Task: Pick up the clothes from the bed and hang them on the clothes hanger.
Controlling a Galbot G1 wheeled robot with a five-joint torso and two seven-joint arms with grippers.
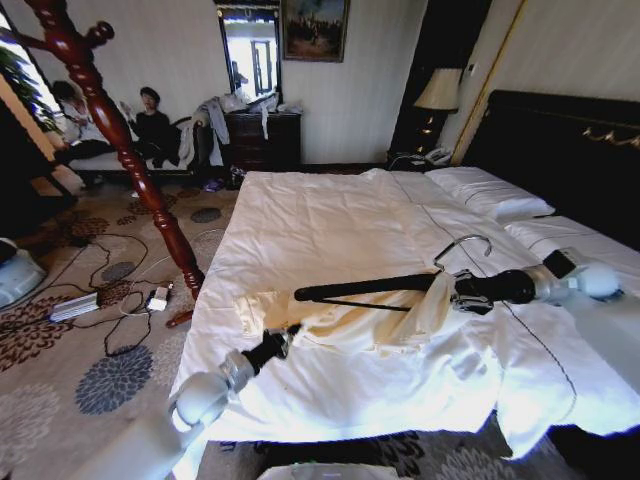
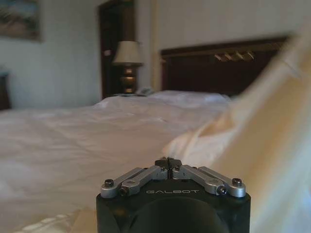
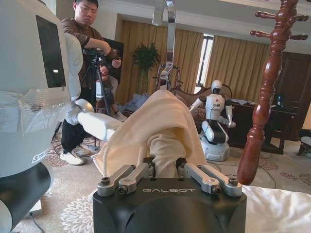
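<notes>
Cream clothes (image 1: 385, 322) drape over the black clothes hanger (image 1: 365, 288) above the bed (image 1: 330, 215) near its foot edge, the right gripper (image 3: 166, 167) clamped on cloth and hanger, while the left gripper (image 2: 168, 163), fingers pressed together on nothing, sits beside the fabric.

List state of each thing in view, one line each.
cream shirt: partly draped over hanger, rest lying on the bed
black hanger: held level above the bed
right gripper: shut on shirt and hanger
left gripper: shut, empty, beside the shirt
bed: made, sheet rumpled
</notes>
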